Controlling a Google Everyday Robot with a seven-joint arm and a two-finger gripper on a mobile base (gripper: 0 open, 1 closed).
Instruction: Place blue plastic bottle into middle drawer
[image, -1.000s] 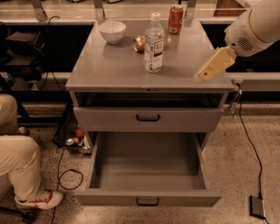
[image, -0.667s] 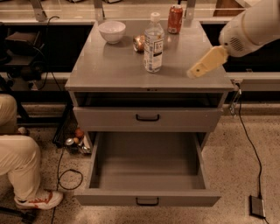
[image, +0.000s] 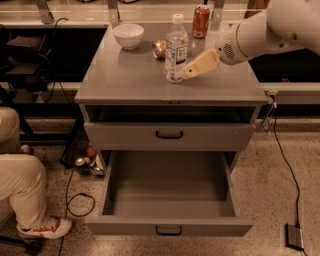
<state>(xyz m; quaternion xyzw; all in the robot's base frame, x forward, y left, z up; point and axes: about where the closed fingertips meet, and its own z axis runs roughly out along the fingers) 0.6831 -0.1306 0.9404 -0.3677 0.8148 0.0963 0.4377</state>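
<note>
The blue plastic bottle (image: 175, 49), clear with a white cap and pale label, stands upright on the grey cabinet top (image: 125, 75). My gripper (image: 189, 71) reaches in from the right on a white arm, and its cream fingers are right beside the bottle's lower right side. The middle drawer (image: 170, 226), the lowest and deepest one with a dark curved handle, is pulled open and holds nothing. The like-handled drawer (image: 169, 135) above it is shut.
A white bowl (image: 128, 35), a golden snack bag (image: 159, 49) and a red soda can (image: 201, 21) sit at the back of the top. A seated person's leg and shoe (image: 30, 200) are at the left. Cables and a small box (image: 294, 236) lie on the floor.
My gripper has moved left across the cabinet top, from near the right edge to right beside the bottle. The bottle and drawers have not moved.
</note>
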